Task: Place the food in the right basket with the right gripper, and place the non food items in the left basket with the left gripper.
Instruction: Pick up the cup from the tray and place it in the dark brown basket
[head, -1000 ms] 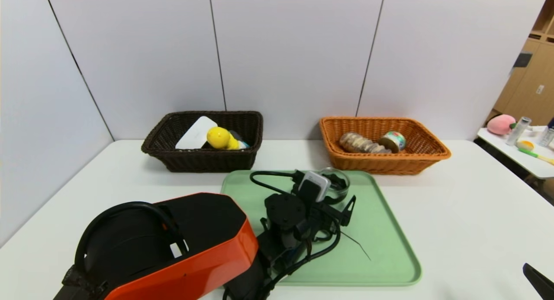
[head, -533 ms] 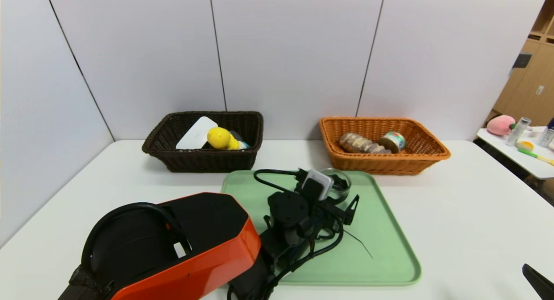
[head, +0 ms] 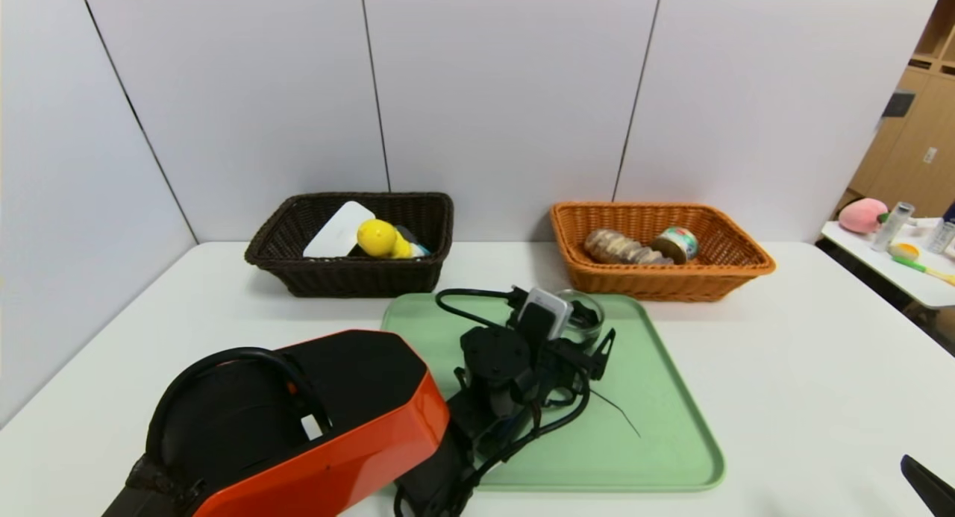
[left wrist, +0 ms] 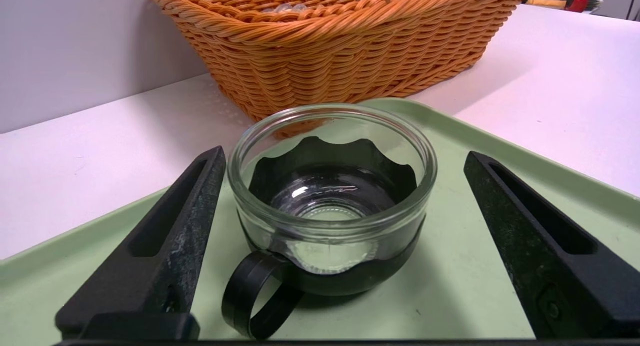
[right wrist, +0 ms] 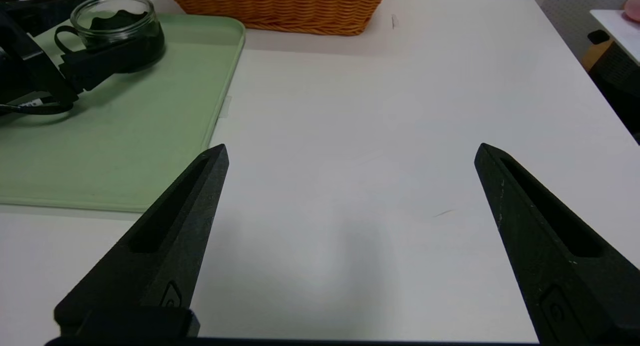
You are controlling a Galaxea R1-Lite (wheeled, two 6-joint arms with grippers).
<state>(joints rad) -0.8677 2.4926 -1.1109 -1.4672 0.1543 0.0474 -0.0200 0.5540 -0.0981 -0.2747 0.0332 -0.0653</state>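
The clear glass cup with black handle (head: 588,313) stands on the green tray (head: 656,427) near its far edge. My left gripper (head: 580,336) is open, with one finger on each side of the cup (left wrist: 330,206) and not touching it. The handle points back toward the wrist. The dark brown basket (head: 351,274) holds the white box (head: 337,230) and the yellow duck (head: 380,237); the grey cloth is mostly hidden behind the duck. The orange basket (head: 664,282) holds the bread roll (head: 623,248) and the tin (head: 677,242). My right gripper (right wrist: 351,147) is open and empty over bare table right of the tray.
My left arm's orange-and-black body (head: 298,427) fills the near left of the head view. Wall panels stand close behind both baskets. A side table (head: 903,271) with a pink plush and bottles stands at the far right. The orange basket's wall (left wrist: 340,51) rises just beyond the cup.
My left gripper has edged slightly forward around the cup. The cup, the baskets and the right arm have not moved.
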